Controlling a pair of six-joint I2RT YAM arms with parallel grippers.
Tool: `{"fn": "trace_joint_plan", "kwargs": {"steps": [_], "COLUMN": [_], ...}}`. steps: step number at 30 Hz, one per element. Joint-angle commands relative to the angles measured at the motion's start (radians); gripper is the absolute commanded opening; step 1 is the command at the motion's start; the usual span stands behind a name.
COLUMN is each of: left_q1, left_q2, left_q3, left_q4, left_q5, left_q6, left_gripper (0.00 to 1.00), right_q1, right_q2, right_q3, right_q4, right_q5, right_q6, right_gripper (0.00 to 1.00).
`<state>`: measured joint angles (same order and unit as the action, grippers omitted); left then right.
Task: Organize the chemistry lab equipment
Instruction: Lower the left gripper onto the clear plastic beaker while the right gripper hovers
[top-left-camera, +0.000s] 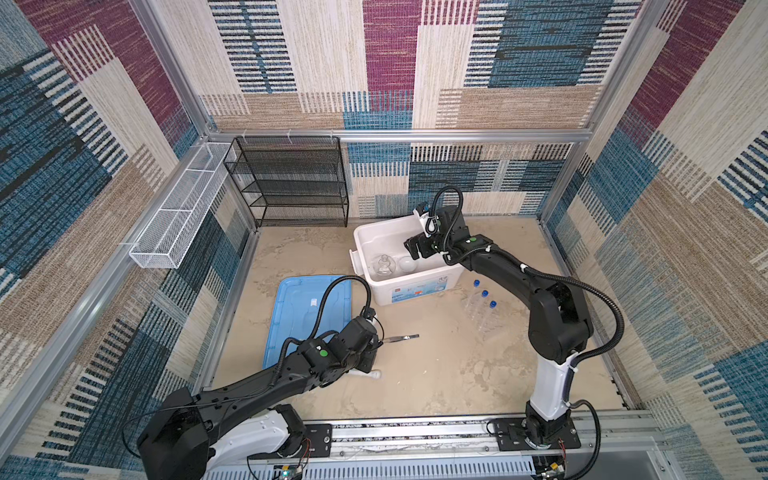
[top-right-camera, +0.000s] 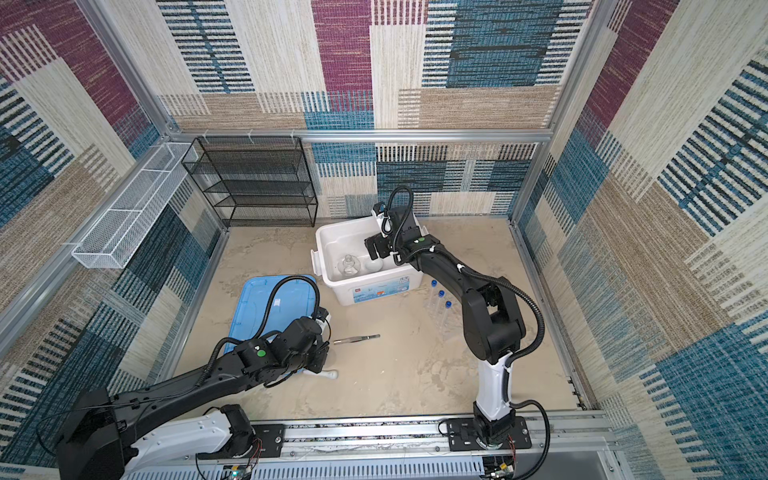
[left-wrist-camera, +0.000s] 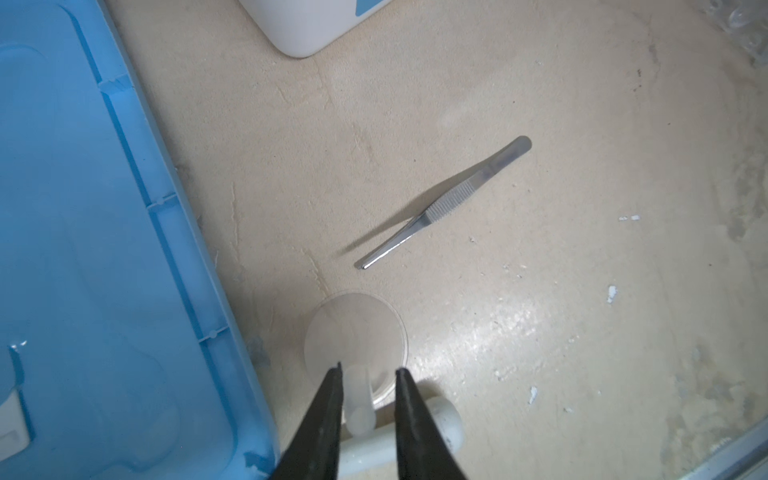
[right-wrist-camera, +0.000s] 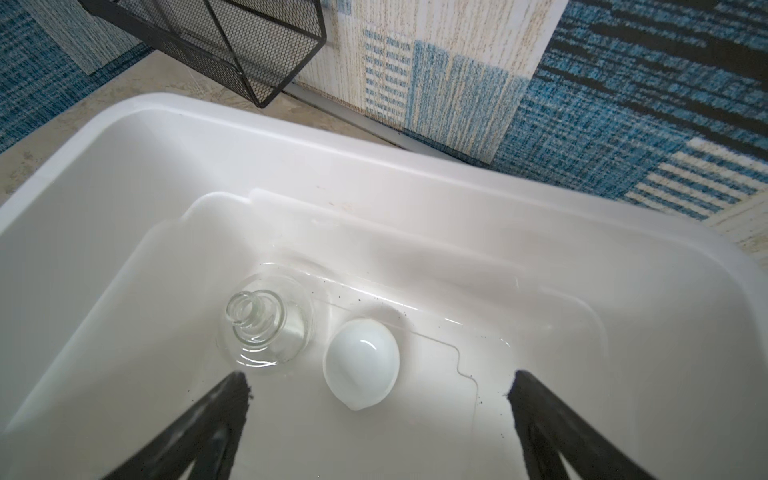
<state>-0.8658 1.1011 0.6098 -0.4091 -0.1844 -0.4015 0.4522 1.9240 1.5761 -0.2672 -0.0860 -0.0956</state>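
Sandy tabletop (top-left-camera: 436, 374), nearest first: the left gripper (left-wrist-camera: 368, 374), jaws narrowly parted, straddles the neck of a small clear flask (left-wrist-camera: 357, 332) just beside the white pestle (left-wrist-camera: 449, 424), not yet clamped. The tweezers (left-wrist-camera: 444, 203) lie at its 3 o'clock, long axis 3-to-9. At 1 o'clock, the white bin (top-left-camera: 376, 286) holds a second flask (right-wrist-camera: 266, 324) and white bowl (right-wrist-camera: 361, 361) under the wide-open right gripper (right-wrist-camera: 378, 378). The bin's label is unreadable.

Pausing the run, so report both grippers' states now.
Left gripper: narrowly open, astride the neck of the clear flask.
Right gripper: wide open, empty, above the white mortar.
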Motion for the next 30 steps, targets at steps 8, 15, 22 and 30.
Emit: {"fn": "trace_joint_plan", "kwargs": {"steps": [8, 15, 22, 30], "left_q1": [-0.017, -0.029, -0.033, -0.036], "left_q2": [0.009, -0.001, 0.004, 0.000], "left_q3": [0.016, 0.025, 0.045, 0.048], "left_q4": [-0.040, -0.063, -0.069, -0.063], "left_q5": [-0.058, -0.085, -0.105, -0.145], "left_q6": [-0.031, -0.037, -0.032, -0.052], "left_gripper": [0.18, 0.09, 0.07, 0.05], "right_q1": [-0.004, -0.005, -0.007, -0.010], "right_q2": [-0.028, -0.035, -0.071, -0.094], "right_q3": [-0.037, -0.049, -0.097, -0.127], "right_q4": [0.051, 0.065, 0.097, 0.111], "right_q5": [0.008, -0.002, -0.001, -0.002], "right_q6": [-0.008, -0.003, 0.000, -0.001], "right_gripper": [1.00, 1.00, 1.00, 0.99]}}
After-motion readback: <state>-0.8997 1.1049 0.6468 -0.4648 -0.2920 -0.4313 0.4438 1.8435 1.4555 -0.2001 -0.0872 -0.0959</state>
